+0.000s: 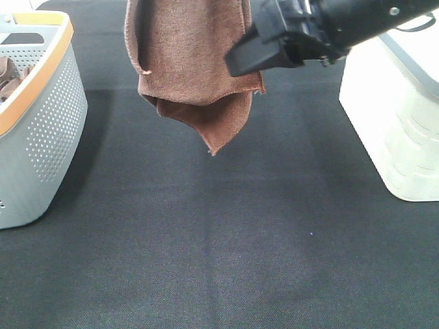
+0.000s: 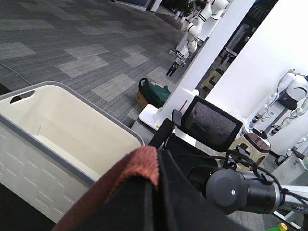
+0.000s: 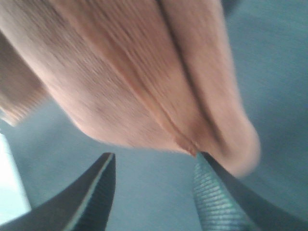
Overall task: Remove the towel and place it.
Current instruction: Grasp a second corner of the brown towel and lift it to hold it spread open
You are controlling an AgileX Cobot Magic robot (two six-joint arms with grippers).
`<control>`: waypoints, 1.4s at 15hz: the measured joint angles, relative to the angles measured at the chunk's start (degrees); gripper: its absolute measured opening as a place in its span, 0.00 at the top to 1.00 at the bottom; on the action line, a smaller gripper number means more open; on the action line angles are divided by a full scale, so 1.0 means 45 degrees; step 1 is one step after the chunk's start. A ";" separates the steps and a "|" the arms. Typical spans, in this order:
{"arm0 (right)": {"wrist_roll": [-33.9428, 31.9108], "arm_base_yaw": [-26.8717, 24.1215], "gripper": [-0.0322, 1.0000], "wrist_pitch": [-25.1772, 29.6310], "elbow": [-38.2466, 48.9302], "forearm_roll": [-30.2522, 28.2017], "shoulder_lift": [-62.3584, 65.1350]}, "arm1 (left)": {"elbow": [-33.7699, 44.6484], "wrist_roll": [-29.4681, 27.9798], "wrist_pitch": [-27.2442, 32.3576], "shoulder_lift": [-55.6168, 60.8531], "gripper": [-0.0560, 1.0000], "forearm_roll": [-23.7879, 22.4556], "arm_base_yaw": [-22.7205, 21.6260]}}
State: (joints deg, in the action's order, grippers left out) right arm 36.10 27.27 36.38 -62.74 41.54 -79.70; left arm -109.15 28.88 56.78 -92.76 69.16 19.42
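The towel [image 1: 192,62], a reddish-brown cloth, hangs in folds above the black table at the top middle of the exterior view, and its upper end runs out of frame. In the left wrist view the towel [image 2: 137,166] is bunched between the dark fingers of my left gripper [image 2: 156,168], which is shut on it. My right gripper [image 1: 240,58] reaches in from the right to the towel's right edge. Its fingers [image 3: 103,192] stand apart in the right wrist view, with the towel [image 3: 134,82] just past their tips and one hem brushing a fingertip.
A grey perforated basket [image 1: 48,116] with an orange rim stands at the left, with a bunched brown cloth [image 1: 8,75] inside. A white bin [image 1: 391,123] stands at the right. The black table [image 1: 219,260] spreads below the towel.
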 joint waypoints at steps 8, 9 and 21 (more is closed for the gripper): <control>-0.0879 0.0000 0.46 -0.0497 0.0000 -0.0789 0.0025 | 0.0000 0.0013 0.0051 0.0000 0.95 0.0357 0.0000; -0.0879 0.0000 0.46 -0.0497 0.0000 -0.0789 0.0025 | 0.0000 0.0013 0.0051 0.0000 0.95 0.0357 0.0000; -0.1413 0.0000 0.97 0.1541 0.0000 -0.1337 0.0446 | 0.0000 -0.1464 -0.0547 0.0000 0.95 -0.5017 0.0000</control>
State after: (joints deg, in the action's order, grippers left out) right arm 29.74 27.27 43.32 -62.74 35.52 -77.69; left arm -109.15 22.29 54.32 -92.76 46.58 19.42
